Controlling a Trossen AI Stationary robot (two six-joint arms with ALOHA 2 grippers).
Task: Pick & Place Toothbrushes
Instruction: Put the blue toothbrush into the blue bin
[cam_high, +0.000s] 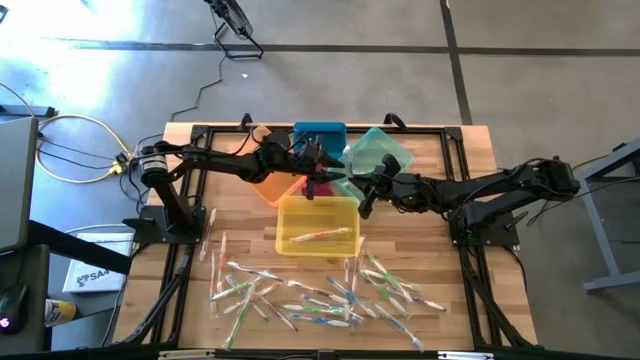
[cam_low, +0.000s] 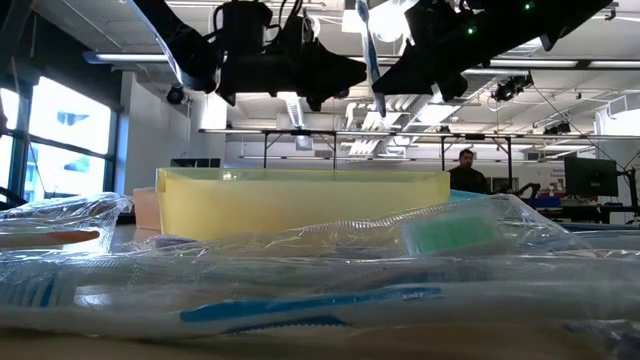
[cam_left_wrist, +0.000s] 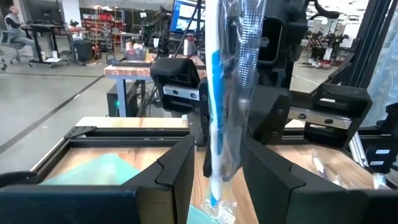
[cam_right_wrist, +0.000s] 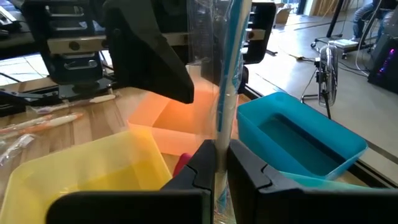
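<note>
Right wrist view: a blue-handled toothbrush (cam_right_wrist: 227, 81) in a clear wrapper is seen standing upright, clenched near its lower end between the fingers of the right gripper (cam_right_wrist: 220, 163). From the left wrist view, the same toothbrush is seen rising between the parted fingers of the left gripper (cam_left_wrist: 214, 163), which bracket it with a gap on each side and do not appear to press it. Both grippers meet above the bins, with the yellow bin (cam_high: 317, 225) on the near side of the jaws, the blue bin just behind them, and the orange bin to one side. The remaining toothbrushes (cam_high: 320, 290) lie scattered well apart from the jaws, beyond the yellow bin.

The brush is judged light and stiff, but its wrapper loose and slippery; a hold on the handle itself, not on the crinkled film, is advised. Little open room is left between the two grippers, so a collision is a risk; the bin rims lie well below.
</note>
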